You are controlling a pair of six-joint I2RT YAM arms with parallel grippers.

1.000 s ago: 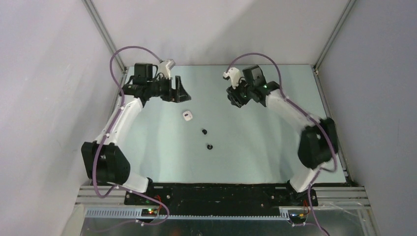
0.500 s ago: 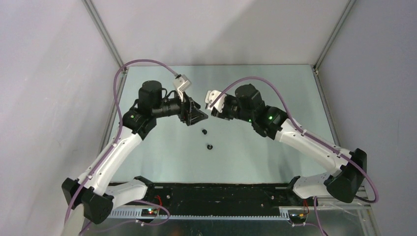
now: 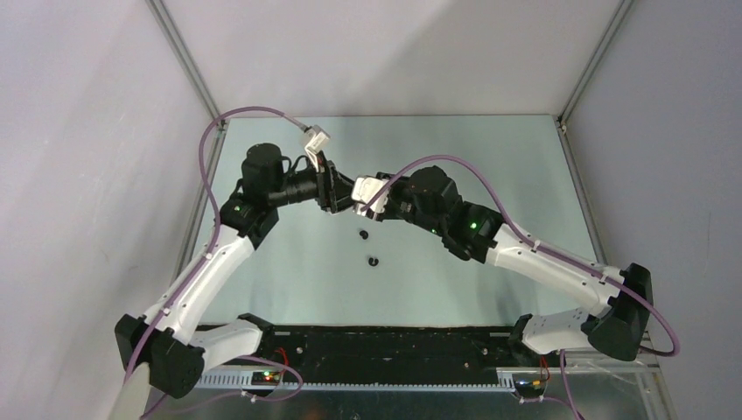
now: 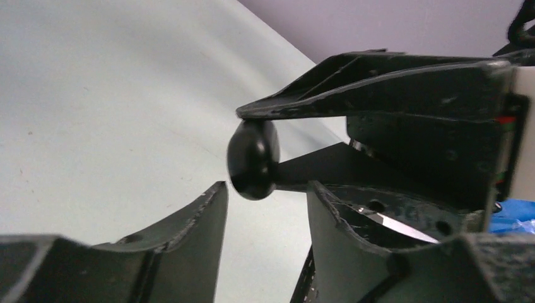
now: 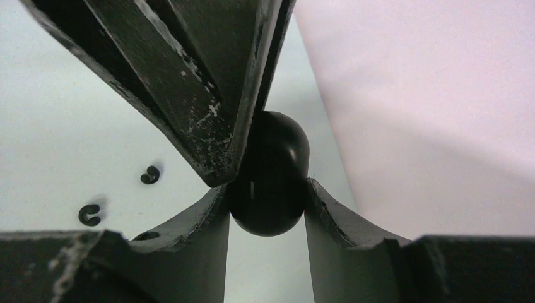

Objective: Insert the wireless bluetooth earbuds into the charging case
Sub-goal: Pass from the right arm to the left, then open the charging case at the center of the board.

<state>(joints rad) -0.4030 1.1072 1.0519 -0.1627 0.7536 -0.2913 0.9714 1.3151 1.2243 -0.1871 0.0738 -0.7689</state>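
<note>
Pale grey walls and slanted aluminium frame posts (image 3: pixel 185 61) enclose a pale green desk (image 3: pixel 516 157), at whose near edge the two arms are bolted. We see the left arm (image 3: pixel 210 271) and the right arm (image 3: pixel 547 267), each white with black joints and trailed by a purple cable (image 3: pixel 249 111), reaching inward so that their ends meet above the middle of the desk. The right tool (image 5: pixel 268 189) is clenched on the charging case (image 5: pixel 270 165), a glossy black pebble-shaped body pinched on both flanks by the two fingers and held in the air over the desk. The left tool (image 4: pixel 268 192) is released: its fingers stand apart with nothing between them, and in the left wrist view the charging case sits just past their tips, under one long finger of the right tool. In the right wrist view the left tool comes down from the top as a dark, scuffed wedge whose tip appears to touch the upper left side of the case. We see no raised lid in these views; the case looks shut. On the desk lie two small black pieces, the farther black earbud (image 3: pixel 363 234) and the nearer black earbud (image 3: pixel 374 261), near each other, below and just toward the arm bases from the meeting tools, and apart from the case. Both read as small C-shaped forms in the right wrist view.
</note>
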